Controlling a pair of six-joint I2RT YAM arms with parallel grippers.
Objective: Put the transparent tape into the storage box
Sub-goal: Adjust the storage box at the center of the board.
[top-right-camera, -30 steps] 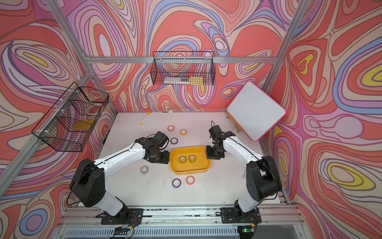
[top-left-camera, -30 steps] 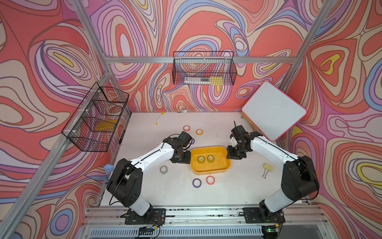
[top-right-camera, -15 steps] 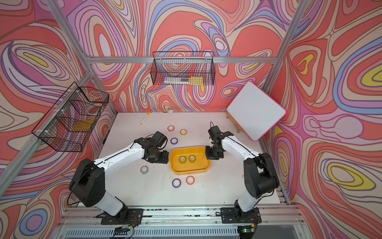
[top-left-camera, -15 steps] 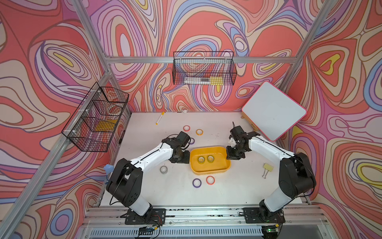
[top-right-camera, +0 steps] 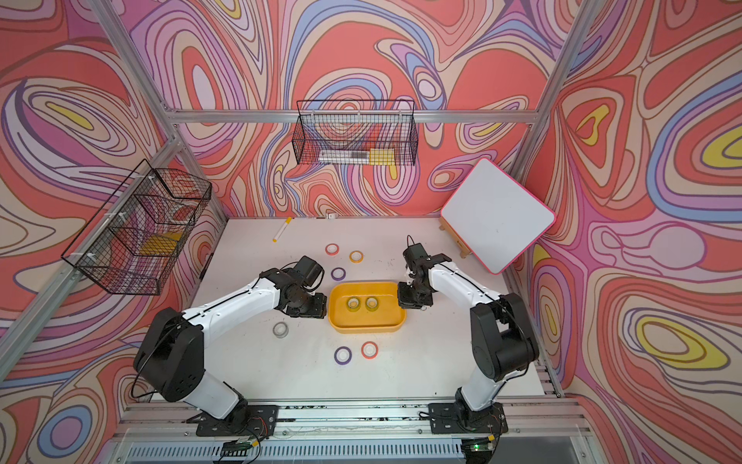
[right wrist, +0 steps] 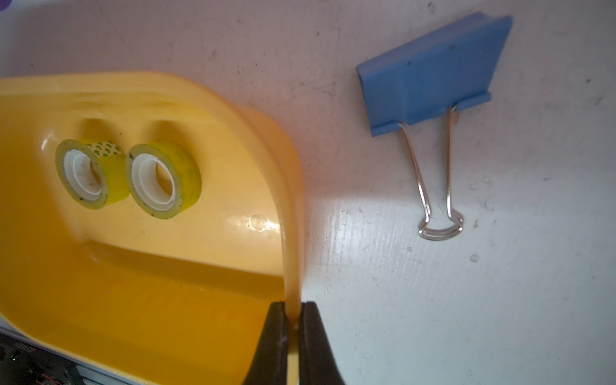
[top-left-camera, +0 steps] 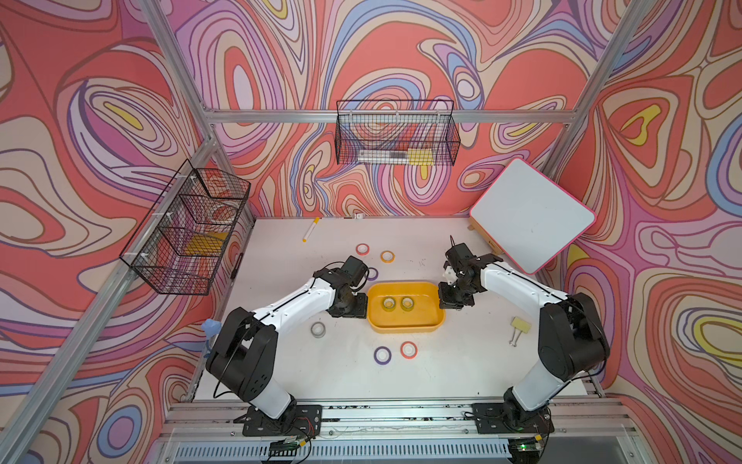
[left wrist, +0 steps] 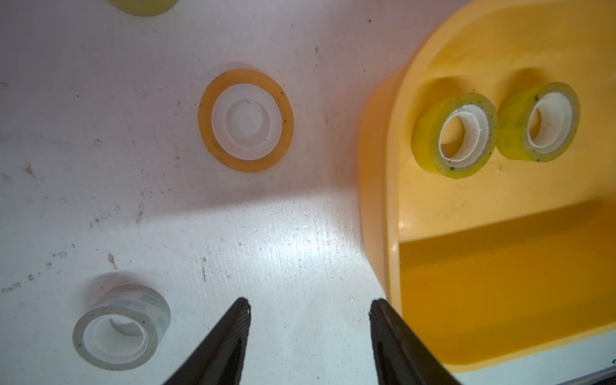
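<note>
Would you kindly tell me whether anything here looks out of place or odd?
Yes: the right claw is shut on the end wall of the storage box, not on tape, while one transparent tape roll lies on the table outside it.

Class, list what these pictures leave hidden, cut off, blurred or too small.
- Left pincer: in both top views its tips are hidden under its own wrist.
- Purple ring: in a top view, half behind the left arm.
- Yellowish thing: left wrist view, cut by the frame edge.
- Wire basket contents: top views, too small behind mesh.
- Print on the transparent tape: left wrist view, too small to read.
</note>
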